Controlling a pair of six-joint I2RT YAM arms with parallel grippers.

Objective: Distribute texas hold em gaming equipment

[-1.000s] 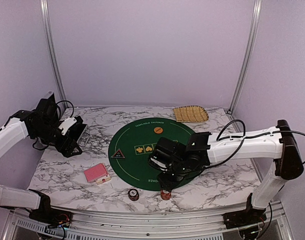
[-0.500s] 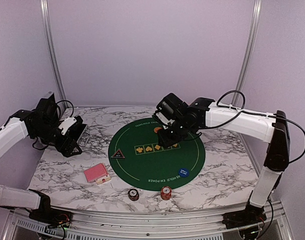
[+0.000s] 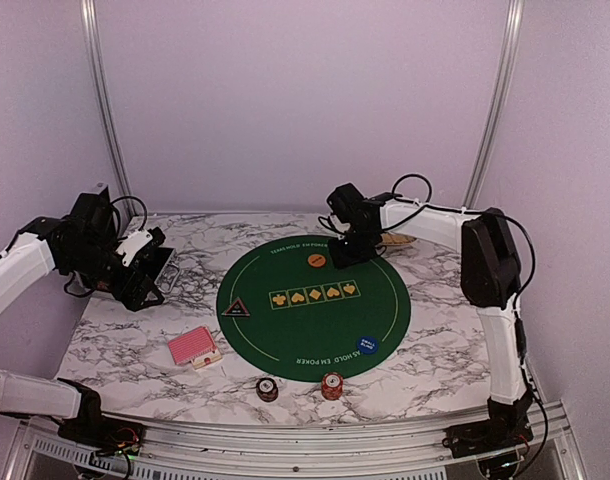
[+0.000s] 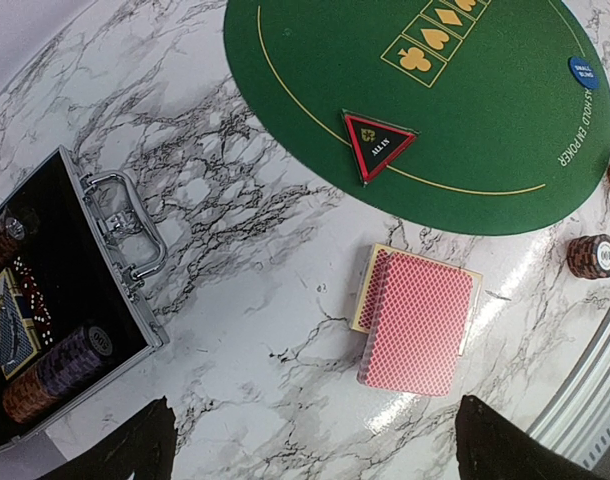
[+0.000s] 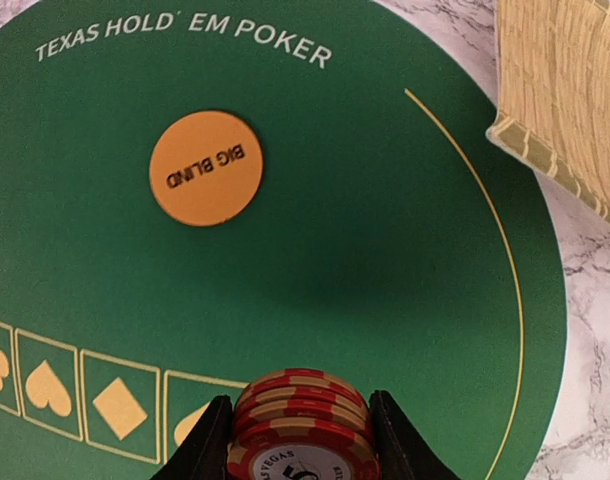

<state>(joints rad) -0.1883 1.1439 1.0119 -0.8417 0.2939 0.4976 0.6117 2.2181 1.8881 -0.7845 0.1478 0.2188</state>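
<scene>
My right gripper [image 5: 300, 445] is shut on a short stack of red-and-white poker chips [image 5: 297, 415], held above the far part of the green mat [image 5: 385, 250], just right of the orange big-blind button [image 5: 206, 167]. From above, that gripper [image 3: 342, 256] hangs beside the orange button [image 3: 316, 260]. A blue button [image 3: 366, 346] and a black triangle marker [image 3: 235, 309] lie on the mat. The red-backed card deck [image 4: 417, 318] rests on the marble, ahead of my open left gripper [image 4: 315, 460]. A dark chip stack [image 3: 268, 389] and a red chip stack [image 3: 331, 385] stand near the front edge.
An open metal case [image 4: 45, 320] with more chips lies at the left, near my left gripper [image 3: 145, 278]. The tan woven tray [image 5: 570, 100] sits off the mat's far right edge, partly hidden behind the right arm in the top view.
The right arm has swung from the mat's near edge to its far side, carrying the red-and-white chips; the blue button it covered now shows. The left arm has not moved.
</scene>
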